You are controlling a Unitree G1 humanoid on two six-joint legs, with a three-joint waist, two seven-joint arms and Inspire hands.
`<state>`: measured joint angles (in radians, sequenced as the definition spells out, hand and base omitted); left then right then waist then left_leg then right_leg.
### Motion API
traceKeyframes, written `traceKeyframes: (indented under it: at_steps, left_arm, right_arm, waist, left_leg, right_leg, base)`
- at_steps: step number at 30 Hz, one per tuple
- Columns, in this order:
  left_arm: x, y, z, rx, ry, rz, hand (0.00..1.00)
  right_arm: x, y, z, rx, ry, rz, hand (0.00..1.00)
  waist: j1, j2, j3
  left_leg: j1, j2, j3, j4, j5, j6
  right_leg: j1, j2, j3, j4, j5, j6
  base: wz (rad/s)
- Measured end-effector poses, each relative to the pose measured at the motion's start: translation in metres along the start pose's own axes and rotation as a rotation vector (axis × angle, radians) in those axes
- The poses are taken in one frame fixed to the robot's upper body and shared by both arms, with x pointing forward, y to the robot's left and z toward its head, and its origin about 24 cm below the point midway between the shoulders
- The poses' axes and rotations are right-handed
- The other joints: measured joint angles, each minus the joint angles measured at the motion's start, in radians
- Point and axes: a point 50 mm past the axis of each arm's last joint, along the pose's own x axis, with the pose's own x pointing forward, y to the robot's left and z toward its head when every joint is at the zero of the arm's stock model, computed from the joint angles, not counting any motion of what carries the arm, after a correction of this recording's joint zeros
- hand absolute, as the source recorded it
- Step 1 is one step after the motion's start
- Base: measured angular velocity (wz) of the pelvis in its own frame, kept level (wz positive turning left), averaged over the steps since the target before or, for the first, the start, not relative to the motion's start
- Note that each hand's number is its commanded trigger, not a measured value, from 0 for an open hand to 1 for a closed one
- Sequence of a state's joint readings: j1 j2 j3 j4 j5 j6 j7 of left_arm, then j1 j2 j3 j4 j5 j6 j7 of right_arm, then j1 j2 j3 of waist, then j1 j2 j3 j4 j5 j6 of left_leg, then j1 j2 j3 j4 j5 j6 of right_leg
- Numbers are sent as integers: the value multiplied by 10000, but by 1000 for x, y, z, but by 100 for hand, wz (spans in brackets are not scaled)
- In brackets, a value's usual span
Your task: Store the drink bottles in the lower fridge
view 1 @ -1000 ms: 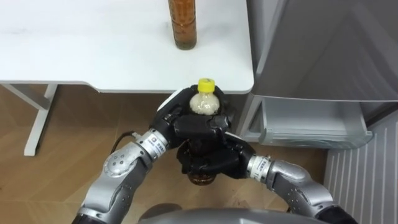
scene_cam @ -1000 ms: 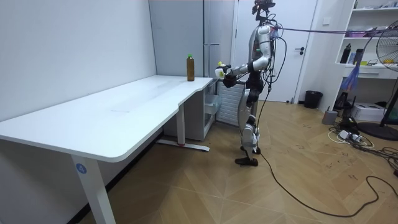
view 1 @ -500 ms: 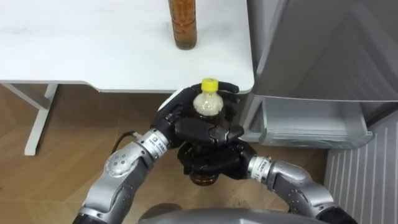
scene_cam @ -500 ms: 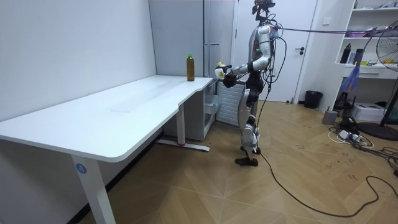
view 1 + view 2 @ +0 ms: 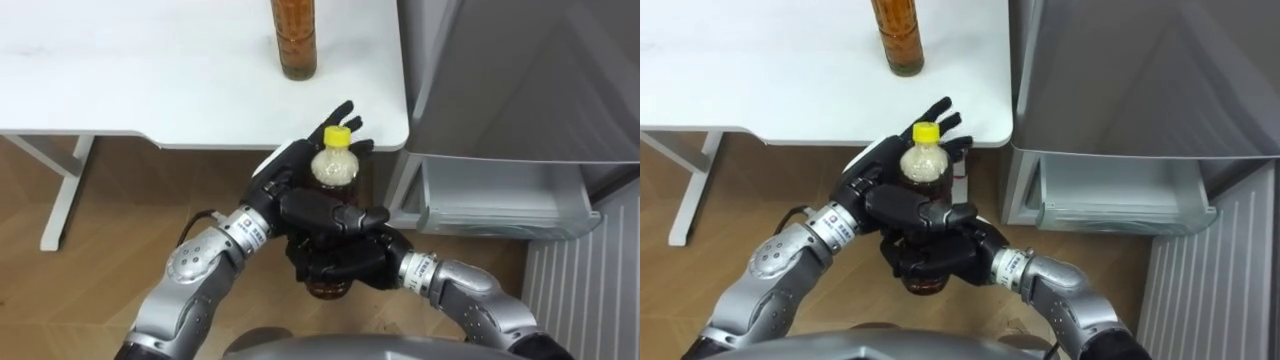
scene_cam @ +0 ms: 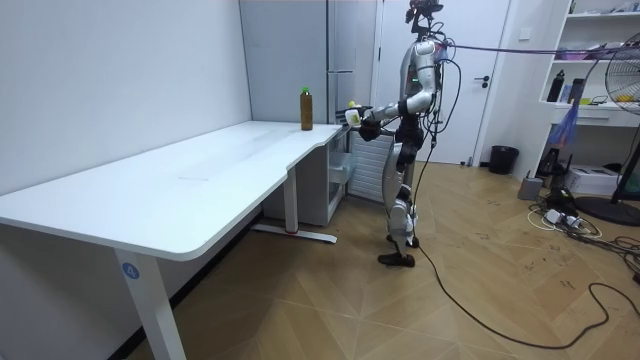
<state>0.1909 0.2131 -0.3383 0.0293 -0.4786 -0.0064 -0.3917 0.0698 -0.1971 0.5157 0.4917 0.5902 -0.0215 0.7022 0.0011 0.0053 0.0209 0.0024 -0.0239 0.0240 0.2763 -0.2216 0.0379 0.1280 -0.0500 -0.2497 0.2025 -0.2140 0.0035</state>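
Note:
A drink bottle (image 5: 333, 168) with a yellow cap and brown liquid is upright in front of my chest, below the table's corner. My right hand (image 5: 340, 252) is shut on its body from the lower right, fingers wrapped across its front. My left hand (image 5: 285, 180) lies against the bottle's far side, open, with straight fingers (image 5: 338, 112) pointing up past the cap. A second amber bottle (image 5: 294, 40) stands on the white table (image 5: 150, 80). In the room view I stand at the table's far end by the grey fridge (image 6: 340, 60), with the bottle (image 6: 352, 115) held out.
The grey fridge (image 5: 520, 80) fills the right side, and its lower drawer (image 5: 500, 205) stands pulled out, just right of my hands. The table's rounded corner (image 5: 395, 130) is right above the bottle. Wooden floor lies below, with a table leg (image 5: 60, 190) at left.
My left hand's fingers have uncurled from the bottle and now stretch straight up. The right hand keeps its hold, and the bottle has barely moved.

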Motion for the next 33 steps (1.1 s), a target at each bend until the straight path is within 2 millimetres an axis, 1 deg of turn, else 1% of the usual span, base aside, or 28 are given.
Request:
traceKeyframes:
  at_steps: [8, 14, 20, 23, 27, 29, 31, 33]
  left_arm:
    - [2, 0, 4, 66, -169, 20, 0]
    - [8, -1, 14, 265, -593, -115, 0]
    - [9, -4, 23, 417, -999, -241, 0]
    - [9, -7, 36, 471, -1637, -373, 0]
    - [8, -12, 63, 363, -2977, -627, 0]
    - [2, -11, 83, 737, -3904, -517, 0]
    - [-2, -8, 92, 893, -4362, -280, 0]
    - [-5, -4, 97, 985, -4537, -23, 0]
  right_arm:
    - [-1, -1, -1, 47, 13, -70, 100]
    - [-4, -3, -1, 135, -88, -249, 100]
    - [-9, -5, -5, 273, -112, -449, 100]
    - [-11, -7, -4, 275, -172, -578, 100]
    - [-16, -11, -8, 464, -121, -884, 100]
    - [-21, -13, -12, 614, -25, -1071, 100]
    - [-23, -14, -15, 783, 120, -1171, 100]
    - [-27, -15, -18, 906, 103, -1337, 100]
  waist:
    - [11, 3, -2]
    - [30, 8, -7]
    - [55, 13, -10]
    - [87, 10, -11]
    - [328, 9, -11]
    - [361, 7, -17]
    - [384, 25, -28]
    - [457, 50, -37]
  left_leg:
    - [-24, 4, 13, 2, 0, 0]
    - [-80, 4, 32, 38, 0, 0]
    - [-90, 12, 40, 80, 0, 0]
    - [-74, 10, 44, 92, 1, 0]
    - [117, 15, 42, 53, -1, 0]
    - [146, 13, 29, -26, 10, 6]
    - [219, 6, 31, -74, 26, 5]
    - [272, 5, 31, -89, 28, 4]
  right_leg:
    - [-27, -1, -2, 1, 0, 0]
    - [-60, 0, -6, 1, 0, 0]
    - [-66, 3, -2, 6, 0, 0]
    - [-48, 0, 1, 16, 0, 0]
    - [118, -6, 7, 15, -1, 1]
    - [109, -2, 7, 11, -1, 1]
    - [149, 0, 1, 4, -1, 2]
    - [206, 0, -10, 2, -1, 2]
  base:
    - [0]
    - [0]
    - [0]
    - [0]
    - [-2]
    - [0]
    - [0]
    - [0]
